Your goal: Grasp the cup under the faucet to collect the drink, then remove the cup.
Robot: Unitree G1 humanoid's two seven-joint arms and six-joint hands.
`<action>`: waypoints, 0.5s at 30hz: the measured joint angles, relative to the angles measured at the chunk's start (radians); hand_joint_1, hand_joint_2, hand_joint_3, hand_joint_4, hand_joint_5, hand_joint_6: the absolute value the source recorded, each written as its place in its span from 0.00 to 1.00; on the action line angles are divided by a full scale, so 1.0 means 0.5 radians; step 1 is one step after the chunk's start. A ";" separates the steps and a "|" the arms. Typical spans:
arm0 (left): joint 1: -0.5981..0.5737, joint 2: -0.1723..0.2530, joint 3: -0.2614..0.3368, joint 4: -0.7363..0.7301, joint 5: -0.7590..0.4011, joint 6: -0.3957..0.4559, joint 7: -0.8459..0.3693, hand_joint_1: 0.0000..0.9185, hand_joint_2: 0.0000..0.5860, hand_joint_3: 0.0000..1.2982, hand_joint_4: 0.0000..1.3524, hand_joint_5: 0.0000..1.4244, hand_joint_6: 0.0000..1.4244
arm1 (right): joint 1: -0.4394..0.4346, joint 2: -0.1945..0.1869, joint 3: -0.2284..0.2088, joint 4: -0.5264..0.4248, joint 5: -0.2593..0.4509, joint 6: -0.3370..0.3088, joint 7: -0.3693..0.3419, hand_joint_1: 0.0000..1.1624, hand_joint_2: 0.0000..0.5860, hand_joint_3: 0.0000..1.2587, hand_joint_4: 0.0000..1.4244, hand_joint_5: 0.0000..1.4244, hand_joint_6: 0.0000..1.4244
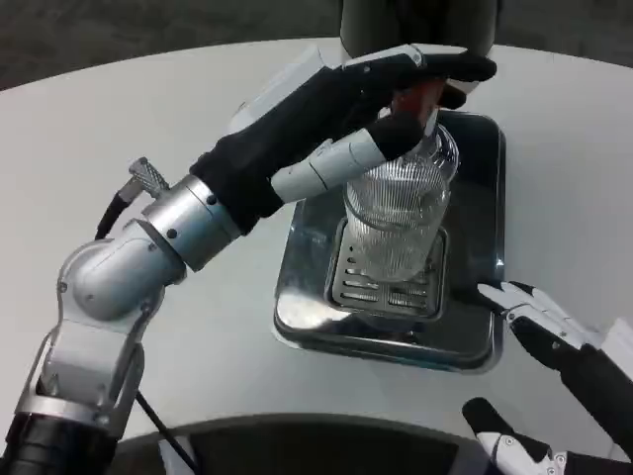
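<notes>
A clear ribbed cup (396,223) stands upright on the slotted grille (381,287) of a steel drip tray (297,317), below the red faucet lever (420,97). My left hand (346,109) reaches in from the left. Its upper fingers lie over the red lever and its thumb comes up under it at the cup's rim, so the lever is pinched between them. My right hand (564,386) hangs at the lower right with its fingers apart and nothing in them, its fingertips (509,295) just off the tray's near right corner. Liquid in the cup cannot be made out.
The dark dispenser body (415,20) rises behind the tray at the top edge. My left forearm (178,223) crosses the table left of the tray. The round white table (119,129) runs out to a dark floor at the top left.
</notes>
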 measured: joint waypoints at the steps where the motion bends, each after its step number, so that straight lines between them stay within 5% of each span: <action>1: 0.001 0.006 -0.003 0.007 0.012 -0.024 0.006 0.00 0.07 0.24 0.13 0.18 0.14 | 0.000 0.001 0.001 0.000 0.000 0.000 -0.001 0.58 0.82 0.10 0.04 0.00 0.00; 15: 0.026 0.060 -0.028 0.012 0.153 -0.202 0.102 0.00 0.08 0.25 0.13 0.18 0.13 | 0.009 0.015 -0.002 0.000 0.038 0.026 -0.003 0.58 0.82 0.10 0.04 0.00 0.00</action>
